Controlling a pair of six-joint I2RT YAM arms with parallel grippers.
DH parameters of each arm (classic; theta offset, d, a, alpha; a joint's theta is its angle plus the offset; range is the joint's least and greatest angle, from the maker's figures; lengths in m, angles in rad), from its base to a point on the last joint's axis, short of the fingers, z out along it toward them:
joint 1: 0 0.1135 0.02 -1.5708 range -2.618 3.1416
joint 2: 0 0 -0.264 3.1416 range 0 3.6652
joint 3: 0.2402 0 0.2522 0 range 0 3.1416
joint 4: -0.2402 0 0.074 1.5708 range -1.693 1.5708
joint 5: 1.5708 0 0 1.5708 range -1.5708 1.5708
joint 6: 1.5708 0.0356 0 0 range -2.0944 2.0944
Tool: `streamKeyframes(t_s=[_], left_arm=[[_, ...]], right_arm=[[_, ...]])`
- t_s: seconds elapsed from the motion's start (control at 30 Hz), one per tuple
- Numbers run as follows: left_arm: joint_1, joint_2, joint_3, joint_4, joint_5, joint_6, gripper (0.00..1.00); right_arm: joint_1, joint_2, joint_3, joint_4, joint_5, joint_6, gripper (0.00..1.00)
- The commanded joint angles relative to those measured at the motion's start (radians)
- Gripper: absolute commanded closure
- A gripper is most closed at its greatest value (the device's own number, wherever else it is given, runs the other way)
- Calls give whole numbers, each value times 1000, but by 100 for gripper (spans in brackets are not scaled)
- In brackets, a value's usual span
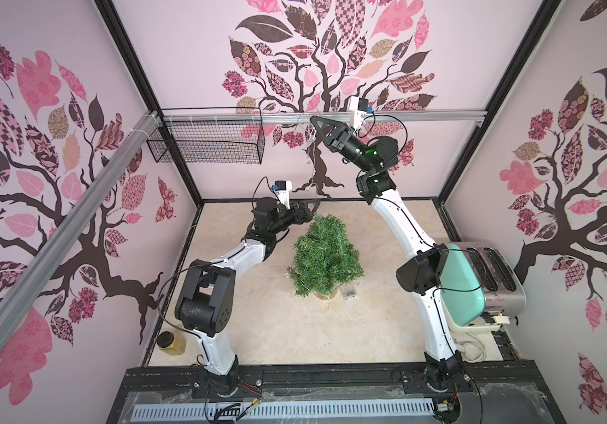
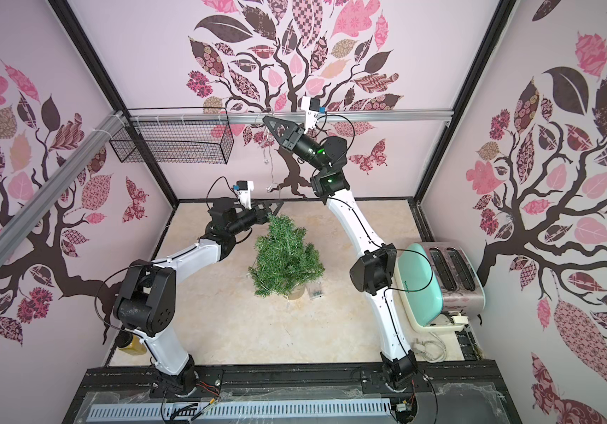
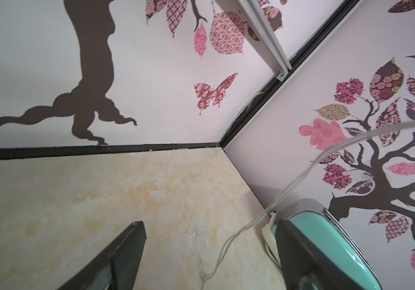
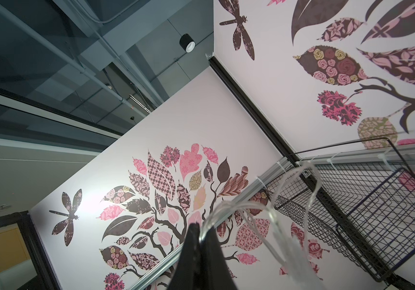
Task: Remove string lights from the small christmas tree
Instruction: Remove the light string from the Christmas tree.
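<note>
The small christmas tree [image 1: 325,257] [image 2: 285,260] stands upright mid-table on its light-wood base [image 1: 322,294]. My right gripper [image 1: 315,120] [image 2: 266,118] is raised high by the back rail, shut on the string lights [image 4: 226,208]. The thin clear strand with bulbs [image 1: 308,160] [image 2: 268,188] hangs from it down toward the treetop. My left gripper [image 1: 314,207] [image 2: 276,207] is open beside the treetop. In the left wrist view a star shape [image 3: 196,237] and the wire [image 3: 289,190] pass between its open fingers [image 3: 131,241]. A clear battery box [image 1: 349,292] lies by the base.
A mint-green toaster [image 1: 467,279] [image 3: 327,238] sits at the table's right edge with a white cord [image 1: 472,348]. A black wire basket [image 1: 206,143] [image 4: 352,200] hangs on the back rail at left. A yellow jar [image 1: 171,341] stands at the near left corner.
</note>
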Motion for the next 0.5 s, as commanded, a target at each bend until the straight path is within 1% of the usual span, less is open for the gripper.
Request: streamKeyframes(t_s=[0.0,0.17,0.47], left_arm=[[0,-23,-15,56,-32,-2,13],[-1,-18,-17,74,-35,-11,13],[-1,12,25,59,-62,-8,13]], right_arm=[[22,-12,47,34,-26,-1,100],[42,-14,41,35,-33,0,100],[82,-20,32,57,-39,6,100]])
